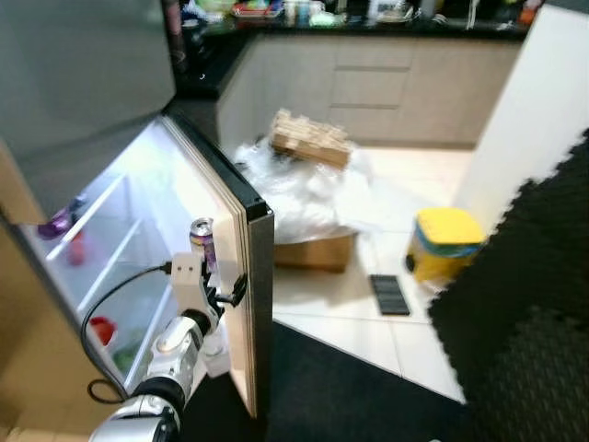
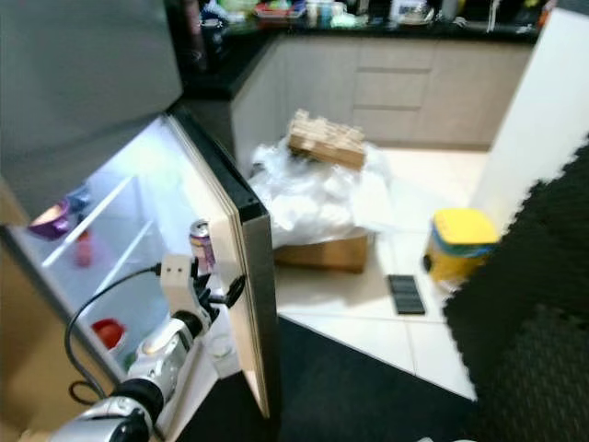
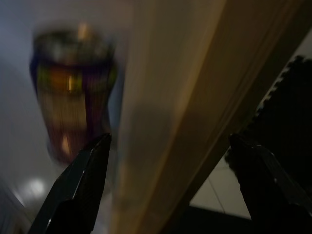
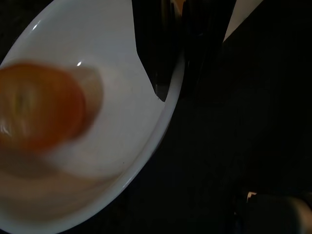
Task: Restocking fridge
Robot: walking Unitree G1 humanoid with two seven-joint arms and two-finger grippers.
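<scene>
Nearest: right gripper (image 4: 170,58) w/ fingers closed over the rim of a white plate (image 4: 122,161), pinching it; an orange fruit (image 4: 41,107), blurred, sits on the plate, dark floor mat behind. Left gripper (image 1: 213,293) is raised in front of the fridge door (image 1: 248,276), at the door's inner face near its free edge. Wrist cam shows its two fingers (image 3: 78,190) spread wide w/ nothing between them; door edge runs through the gap. Key relation: the can (image 1: 202,238) stands upright, long axis vertical, just above and beyond the left gripper, apparently in a door shelf, tho the shelf itself can't be made out. So left arm is the nearer one to the can; right arm is busy w/ the plate. Head views give the layout: fridge interior (image 1: 120,230) lit, shelves w/ a few items, a red thing (image 1: 102,329) low down. Wrist cams give the finger state, which head views don't resolve. Farther out: cardboard box (image 1: 317,250) under plastic wrap, yellow container (image 1: 444,241) on tile, kitchen counter (image 1: 368,23) at back.
</scene>
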